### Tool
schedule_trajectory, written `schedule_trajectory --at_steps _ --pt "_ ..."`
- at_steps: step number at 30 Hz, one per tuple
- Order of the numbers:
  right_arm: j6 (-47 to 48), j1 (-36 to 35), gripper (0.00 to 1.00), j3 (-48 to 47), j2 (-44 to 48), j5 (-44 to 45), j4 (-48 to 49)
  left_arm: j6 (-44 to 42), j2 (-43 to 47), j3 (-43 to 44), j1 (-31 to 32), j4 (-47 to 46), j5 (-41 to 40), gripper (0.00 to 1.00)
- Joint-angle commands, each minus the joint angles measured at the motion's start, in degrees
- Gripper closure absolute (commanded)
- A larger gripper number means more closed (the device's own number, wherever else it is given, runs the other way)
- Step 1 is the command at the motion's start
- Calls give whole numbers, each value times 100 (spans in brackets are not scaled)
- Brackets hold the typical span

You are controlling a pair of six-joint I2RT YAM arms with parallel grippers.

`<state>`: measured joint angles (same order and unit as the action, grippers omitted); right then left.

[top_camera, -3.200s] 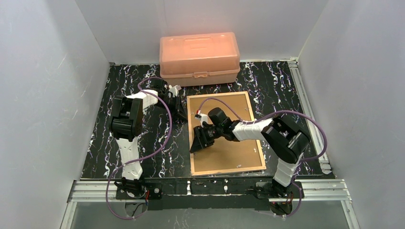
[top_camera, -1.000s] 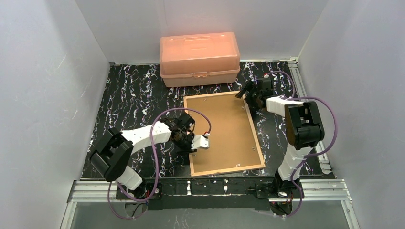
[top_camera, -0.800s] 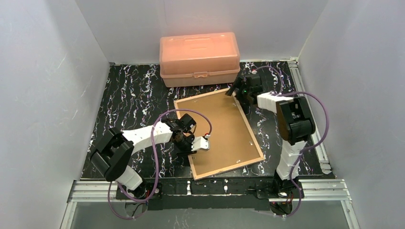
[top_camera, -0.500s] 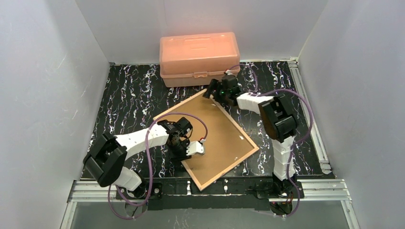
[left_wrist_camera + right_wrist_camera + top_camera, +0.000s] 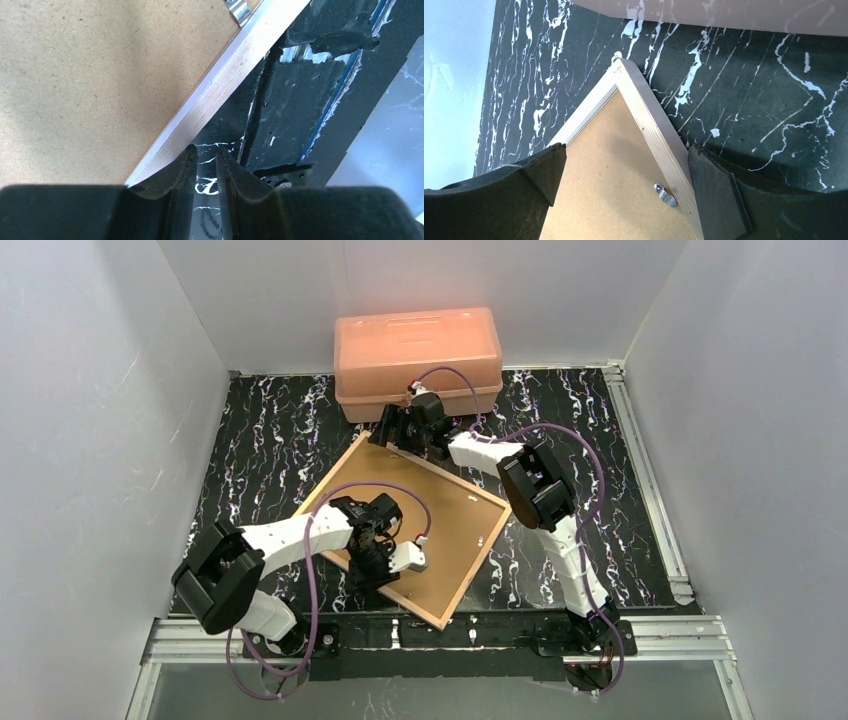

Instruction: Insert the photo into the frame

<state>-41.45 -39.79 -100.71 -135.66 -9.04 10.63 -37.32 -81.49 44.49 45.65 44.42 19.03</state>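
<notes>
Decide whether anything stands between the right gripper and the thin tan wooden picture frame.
Nothing visible does. The right gripper stands open astride the far corner of the tan wooden picture frame, its fingers flanking the rails.

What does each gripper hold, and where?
Nothing is gripped: the right gripper, open, straddles the frame's far corner; the left gripper sits empty beside its rail.

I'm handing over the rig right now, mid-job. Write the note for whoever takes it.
Left hand: nearly closed, holding nothing, tips just outside the frame's near-left rail.
Right hand: wide open, straddling the frame's far corner, close to the orange box.
Frame: lying back up, skewed on the table, with the backing board in it.
Photo: not in view; cannot tell whether it sits under the board.
Left: confirm the photo is in; if not, open the back and insert it.
</notes>
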Motion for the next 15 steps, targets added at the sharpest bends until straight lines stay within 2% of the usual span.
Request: schedule_trajectory --at_steps 1,5,8,11,15 --pt "29 -344 1 -200 480 -1107 -797 275 -429 534 -65 -1641 -587 77" --pt "491 65 1 449 1535 -521 -1265 849 -924 1418 -87 -863 -143 70" --pt "659 407 1 1119 2475 -56 -1585 1058 -765 1769 -254 -315 390 63" --pt "726 578 1 1930 3364 473 -1732 1087 -433 1942 -682 332 1053 52" --pt "634 668 1 2994 4279 1016 -2134 647 -226 2274 -1533 1276 1686 45"
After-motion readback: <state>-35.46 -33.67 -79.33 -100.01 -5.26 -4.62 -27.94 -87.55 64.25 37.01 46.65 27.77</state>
